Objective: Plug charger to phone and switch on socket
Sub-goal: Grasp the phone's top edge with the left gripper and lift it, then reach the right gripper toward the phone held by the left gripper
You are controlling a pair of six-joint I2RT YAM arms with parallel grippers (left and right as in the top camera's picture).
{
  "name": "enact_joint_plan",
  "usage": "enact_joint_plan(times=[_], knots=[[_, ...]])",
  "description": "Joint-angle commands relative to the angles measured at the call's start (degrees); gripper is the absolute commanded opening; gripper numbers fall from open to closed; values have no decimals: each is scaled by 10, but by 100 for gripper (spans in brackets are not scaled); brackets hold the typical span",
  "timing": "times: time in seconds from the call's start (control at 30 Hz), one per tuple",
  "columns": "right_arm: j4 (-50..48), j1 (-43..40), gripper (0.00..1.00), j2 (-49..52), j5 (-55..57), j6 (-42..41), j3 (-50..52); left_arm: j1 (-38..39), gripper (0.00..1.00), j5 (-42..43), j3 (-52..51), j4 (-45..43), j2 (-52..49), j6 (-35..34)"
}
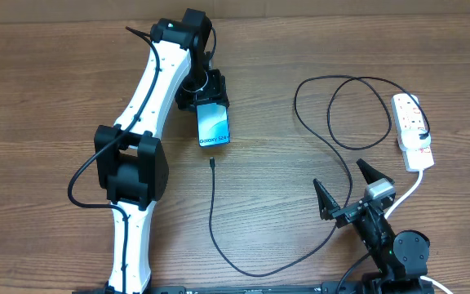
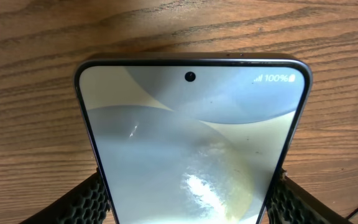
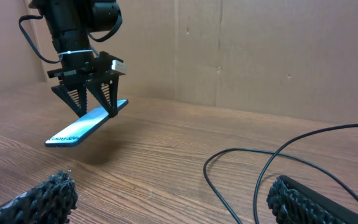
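Observation:
The phone with its cyan "Galaxy S24" screen is held by my left gripper, which is shut on its far end. The phone is lifted off the table and tilted, as the right wrist view shows. In the left wrist view the phone fills the frame between my fingers. The charger's plug tip lies on the table just below the phone. Its black cable loops across the table to the socket, a white power strip at the right. My right gripper is open and empty.
The cable makes large loops between the phone and the power strip, and it passes close to my right gripper. The strip's thick white cord runs down past my right arm. A cardboard wall stands behind the table.

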State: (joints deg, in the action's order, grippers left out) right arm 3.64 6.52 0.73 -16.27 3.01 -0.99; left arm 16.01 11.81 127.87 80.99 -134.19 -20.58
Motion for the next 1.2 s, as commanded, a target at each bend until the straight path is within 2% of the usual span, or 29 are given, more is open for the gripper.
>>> enact_joint_plan(times=[0.0, 0.77, 0.83, 0.93, 1.03, 1.17], knots=[[-3, 3, 100, -5, 3, 1, 5, -3, 65, 11, 17, 0, 1, 13], [-13, 3, 100, -4, 8, 0, 5, -3, 64, 49, 17, 40, 1, 26], [-28, 3, 100, -4, 18, -30, 2, -3, 64, 50, 17, 41, 1, 26], [-29, 2, 100, -3, 47, -92, -22, -3, 65, 52, 17, 41, 1, 26], [-20, 2, 100, 13, 47, -110, -65, -3, 67, 52, 17, 40, 1, 26], [43, 2, 100, 70, 47, -110, -165, -3, 68, 52, 17, 40, 1, 26]])
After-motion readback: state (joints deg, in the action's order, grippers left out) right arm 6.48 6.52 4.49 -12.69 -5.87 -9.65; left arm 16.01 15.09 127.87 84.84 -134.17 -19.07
